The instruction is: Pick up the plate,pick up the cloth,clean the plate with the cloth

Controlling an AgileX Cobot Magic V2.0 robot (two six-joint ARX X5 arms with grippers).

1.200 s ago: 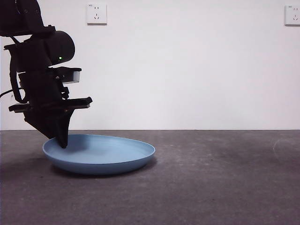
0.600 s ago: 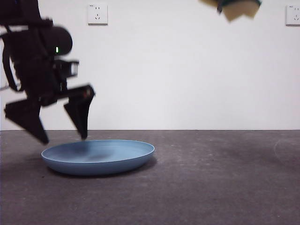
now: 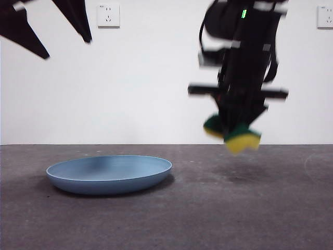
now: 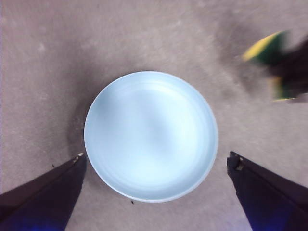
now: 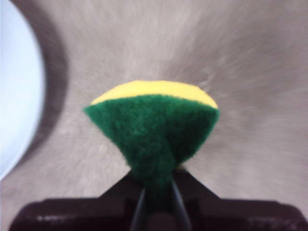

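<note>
The light-blue plate lies flat on the dark table, left of centre; it also shows in the left wrist view. My left gripper is open and empty, high above the plate at the top left. My right gripper is shut on the cloth, a yellow sponge with a green top, squeezed between the jaws. It hangs just above the table to the right of the plate, apart from it. The right wrist view shows the pinched sponge and the plate's edge.
Two white wall sockets sit on the back wall. The grey table stretches bare to the right and front of the plate.
My left gripper has risen from just above the plate to the top of the view, jaws open. My right arm has come down with the sponge to near the table.
</note>
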